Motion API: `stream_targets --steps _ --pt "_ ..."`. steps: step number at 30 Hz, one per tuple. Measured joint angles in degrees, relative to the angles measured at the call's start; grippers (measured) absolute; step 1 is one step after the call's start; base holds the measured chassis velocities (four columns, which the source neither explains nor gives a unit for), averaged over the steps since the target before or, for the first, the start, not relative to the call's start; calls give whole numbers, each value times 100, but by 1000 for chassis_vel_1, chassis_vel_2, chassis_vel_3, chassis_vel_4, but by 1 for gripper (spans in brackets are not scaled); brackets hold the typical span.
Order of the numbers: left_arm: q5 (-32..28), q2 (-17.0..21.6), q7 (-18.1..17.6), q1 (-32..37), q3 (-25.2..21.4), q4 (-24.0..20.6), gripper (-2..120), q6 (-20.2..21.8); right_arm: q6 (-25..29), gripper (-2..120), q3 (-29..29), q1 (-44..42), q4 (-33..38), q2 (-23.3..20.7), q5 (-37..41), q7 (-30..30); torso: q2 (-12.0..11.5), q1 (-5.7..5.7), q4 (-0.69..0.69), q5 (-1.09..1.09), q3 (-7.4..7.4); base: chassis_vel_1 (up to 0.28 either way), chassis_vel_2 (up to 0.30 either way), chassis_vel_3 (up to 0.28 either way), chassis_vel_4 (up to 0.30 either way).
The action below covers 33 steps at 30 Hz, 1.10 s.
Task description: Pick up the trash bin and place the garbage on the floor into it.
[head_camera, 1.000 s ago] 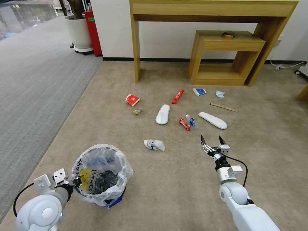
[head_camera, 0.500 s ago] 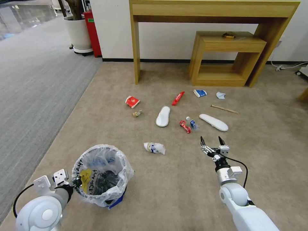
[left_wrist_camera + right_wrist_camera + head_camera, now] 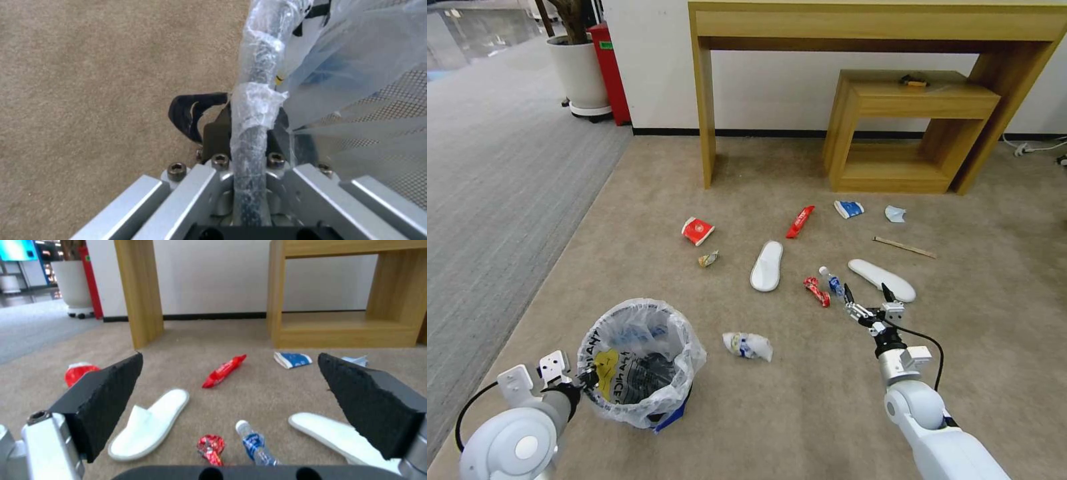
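Forward base travel has brought the garbage up to the right claw (image 3: 868,294), jaws spread, with the small bottle (image 3: 832,281) just ahead on the floor (image 3: 800,400). Left claw (image 3: 242,133) pinches the trash bin (image 3: 637,363) rim; next move likely calls for lowering onto the bottle.

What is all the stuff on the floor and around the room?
trash bin: one, black with clear bag, front left on beige carpet.
slippers: two, white, mid-floor; the other lies further right.
red wrappers: three, one long, one squarish, one crumpled.
small bottle: one, clear with blue label, beside the crumpled wrapper.
blue-white packet: one, near the low table.
pale blue mask: one, beside that packet.
wooden stick: one, right side.
paper wad: one, white, near the bin.
wooden tables: two, by the wall.
plant pot: one, white, far left.
left gripper: jaws shut on the bin's rim.
right gripper: jaws open, near the bottle.
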Motion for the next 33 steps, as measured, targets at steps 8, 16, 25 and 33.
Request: stream_targets --steps 8,16,25,33 --pt "35 -24 5 -13 56 16 0 0 83 100 -54 -36 2 -96 -80 14 1 -5 0 0 -4 11 -11 -14 8" --pt "29 6 15 -25 58 36 0 1 -153 100 -246 -207 25 -492 -200 323 0 -4 -1 0 -3 0 0 0 0" --pt "153 -127 73 -42 150 82 0 2 -455 100 -484 -286 158 -662 -43 473 0 -4 -1 -1 -3 0 0 0 0" --pt "295 -236 106 8 163 91 0 2 -541 100 -912 -176 215 -793 281 184 1 -3 0 -1 -3 0 0 0 0"
